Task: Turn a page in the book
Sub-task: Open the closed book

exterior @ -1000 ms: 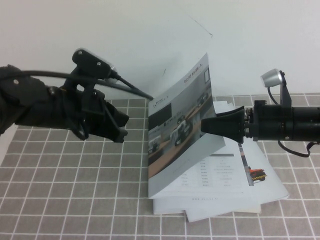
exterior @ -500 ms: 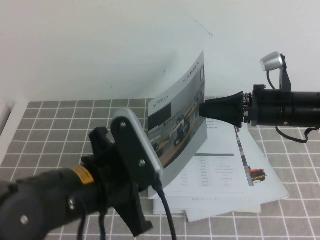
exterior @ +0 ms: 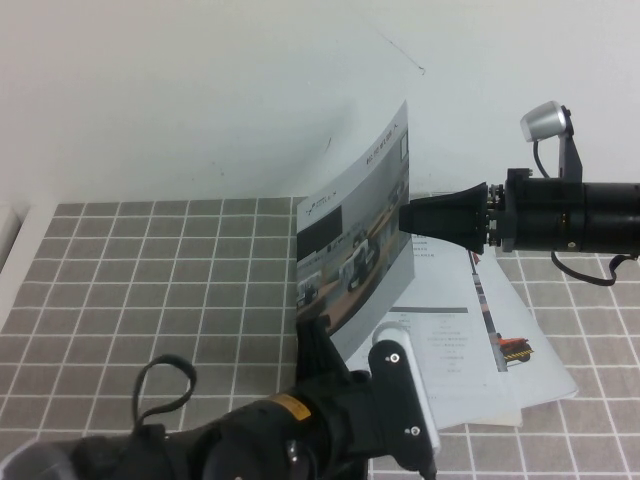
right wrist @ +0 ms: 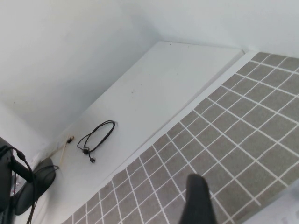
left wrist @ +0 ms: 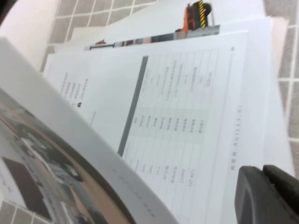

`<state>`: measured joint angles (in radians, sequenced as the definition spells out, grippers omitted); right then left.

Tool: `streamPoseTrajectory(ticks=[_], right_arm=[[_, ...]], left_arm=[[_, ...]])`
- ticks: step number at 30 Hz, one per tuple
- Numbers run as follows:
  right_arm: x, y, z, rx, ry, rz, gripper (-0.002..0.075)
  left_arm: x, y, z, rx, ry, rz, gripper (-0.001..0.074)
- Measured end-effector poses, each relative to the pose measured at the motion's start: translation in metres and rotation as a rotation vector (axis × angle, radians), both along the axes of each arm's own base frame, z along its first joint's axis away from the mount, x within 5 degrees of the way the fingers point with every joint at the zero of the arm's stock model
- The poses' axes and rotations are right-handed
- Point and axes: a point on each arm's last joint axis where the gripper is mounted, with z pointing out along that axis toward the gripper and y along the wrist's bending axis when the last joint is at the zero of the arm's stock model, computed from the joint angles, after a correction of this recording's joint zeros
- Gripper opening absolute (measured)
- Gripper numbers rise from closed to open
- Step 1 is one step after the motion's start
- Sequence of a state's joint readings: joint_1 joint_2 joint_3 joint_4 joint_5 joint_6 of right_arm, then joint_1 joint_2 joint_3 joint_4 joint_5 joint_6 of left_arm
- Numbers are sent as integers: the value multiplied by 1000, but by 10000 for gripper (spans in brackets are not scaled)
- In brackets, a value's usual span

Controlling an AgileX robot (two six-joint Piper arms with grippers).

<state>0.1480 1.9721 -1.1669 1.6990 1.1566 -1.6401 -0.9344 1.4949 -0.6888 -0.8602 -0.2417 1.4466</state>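
Glossy page (exterior: pixel 355 255) is propped nearly upright above the open book (exterior: pixel 440 340) on the tiled table (exterior: pixel 150 280), pressed from behind by the right gripper (exterior: pixel 410 218), fingers apart; left gripper (exterior: pixel 325 345) is lowered at the near edge, finger spread cannot be told, probably to steady the book
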Motion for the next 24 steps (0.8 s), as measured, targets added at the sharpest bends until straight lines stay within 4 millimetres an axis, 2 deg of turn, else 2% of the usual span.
streamPoseTrajectory(ticks=[10, 16, 24], right_arm=[[0, 0, 0, 0, 0, 0, 461], [0, 0, 0, 0, 0, 0, 461], [0, 0, 1, -1, -4, 1, 461]], left_arm=[[34, -15, -12, 6, -137, 180, -4], [38, -15, -21, 12, -121, 230, -4], [39, -14, -21, -24, -111, 279, -4]])
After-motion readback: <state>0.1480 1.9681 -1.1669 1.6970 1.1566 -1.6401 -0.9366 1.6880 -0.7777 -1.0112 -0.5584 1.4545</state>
